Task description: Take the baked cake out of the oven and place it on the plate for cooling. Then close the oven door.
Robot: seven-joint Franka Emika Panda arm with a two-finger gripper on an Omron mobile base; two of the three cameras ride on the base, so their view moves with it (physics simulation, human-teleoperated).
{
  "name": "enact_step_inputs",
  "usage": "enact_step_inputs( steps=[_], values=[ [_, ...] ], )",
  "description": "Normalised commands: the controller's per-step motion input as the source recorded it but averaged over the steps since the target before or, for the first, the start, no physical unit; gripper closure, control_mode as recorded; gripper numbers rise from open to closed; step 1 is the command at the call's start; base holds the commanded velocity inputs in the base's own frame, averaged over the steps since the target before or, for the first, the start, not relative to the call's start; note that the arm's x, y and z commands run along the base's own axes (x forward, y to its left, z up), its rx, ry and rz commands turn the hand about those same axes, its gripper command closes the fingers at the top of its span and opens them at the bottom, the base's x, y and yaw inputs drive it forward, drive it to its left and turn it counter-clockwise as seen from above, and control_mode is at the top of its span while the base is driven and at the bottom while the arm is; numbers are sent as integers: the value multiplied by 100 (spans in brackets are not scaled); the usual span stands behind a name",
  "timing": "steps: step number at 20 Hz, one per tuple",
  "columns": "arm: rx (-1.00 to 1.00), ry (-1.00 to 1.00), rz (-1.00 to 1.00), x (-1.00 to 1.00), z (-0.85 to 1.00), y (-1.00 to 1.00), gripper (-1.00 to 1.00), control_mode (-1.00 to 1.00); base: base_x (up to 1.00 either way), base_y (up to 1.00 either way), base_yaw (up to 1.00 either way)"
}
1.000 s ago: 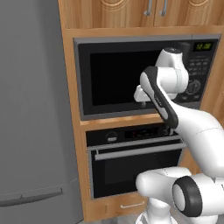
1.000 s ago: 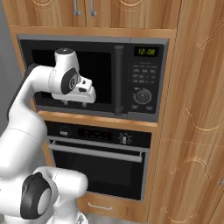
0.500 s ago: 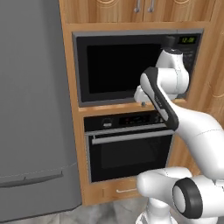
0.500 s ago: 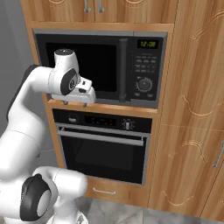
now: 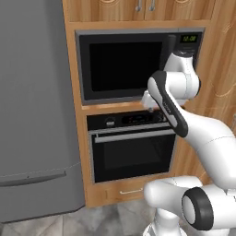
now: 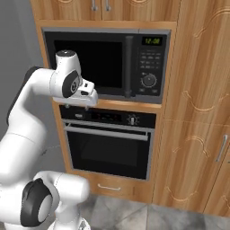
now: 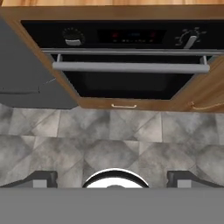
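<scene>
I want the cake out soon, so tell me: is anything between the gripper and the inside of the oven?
Yes: the oven door is shut, its silver bar handle untouched. The gripper hangs above and in front of it, with open air down to the handle. No cake shows through the dark glass.

Oven (image 5: 131,145) (image 6: 108,143) (image 7: 131,57): black built-in unit in wood cabinetry, directly under the microwave. Control strip up top w/ round knobs either side of a small display. Oven door (image 5: 133,156) (image 6: 107,152) (image 7: 131,85) shut, upright, flush w/ front; dark glass, long silver bar handle along top edge. Interior not visible.
</scene>
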Motion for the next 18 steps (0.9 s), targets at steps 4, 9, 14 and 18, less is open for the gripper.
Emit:
enact_step_inputs(
  steps=[4,9,14,18],
  values=[
    [0,0,0,0,0,0,-100,100,-26,-31,5],
    [0,0,0,0,0,0,-100,100,-15,-54,8],
    [0,0,0,0,0,0,-100,100,-20,-58,0],
    [0,0,0,0,0,0,-100,100,-19,-56,0]
  ],
)
